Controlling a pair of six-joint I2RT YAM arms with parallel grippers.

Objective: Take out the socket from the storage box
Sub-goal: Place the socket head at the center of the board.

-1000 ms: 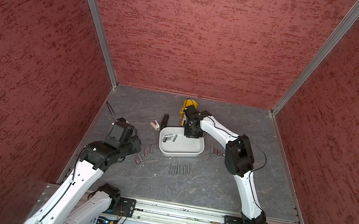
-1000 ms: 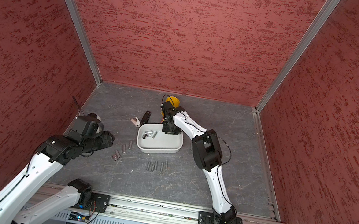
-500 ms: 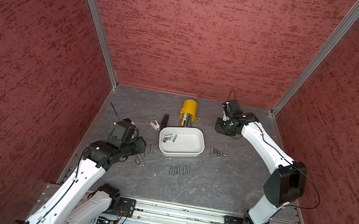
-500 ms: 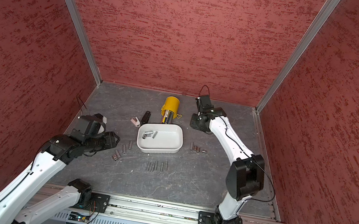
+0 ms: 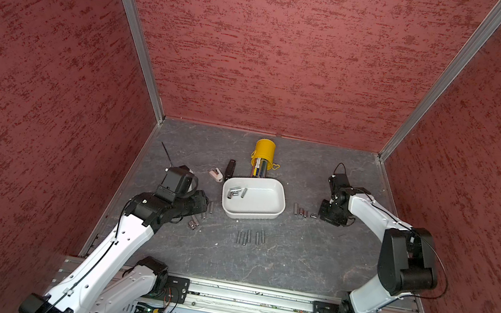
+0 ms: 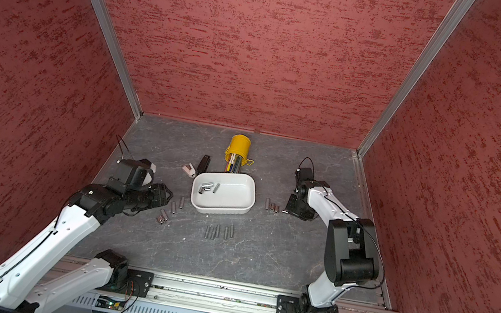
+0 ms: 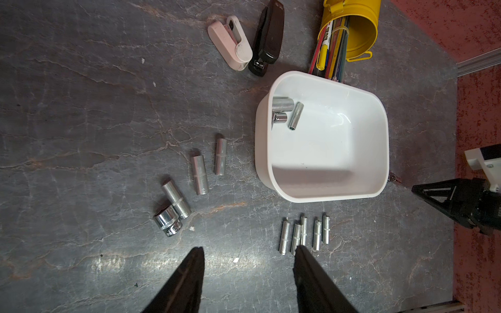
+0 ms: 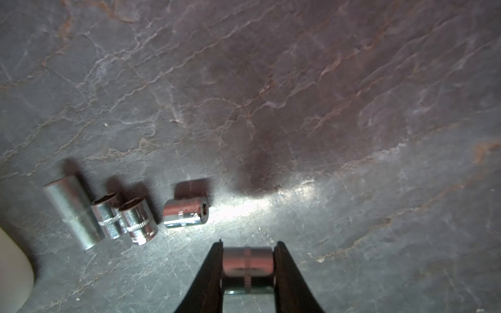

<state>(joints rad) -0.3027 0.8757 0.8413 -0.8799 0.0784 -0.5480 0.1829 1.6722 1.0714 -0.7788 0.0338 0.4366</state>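
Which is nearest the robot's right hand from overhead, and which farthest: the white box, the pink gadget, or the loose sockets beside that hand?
From the right hand, in a top view:
1. loose sockets, lying just beside it.
2. storage box, central, beyond them.
3. pink gadget, past the box's far corner.

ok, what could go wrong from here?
1. The right gripper is shut on a socket low over the table; released, it may roll into the loose socket nearby.
2. The left gripper hangs open by the sockets left of the box; a low sweep could scatter them.
3. Three sockets huddle in one corner of the storage box, touching; picking one may drag another.
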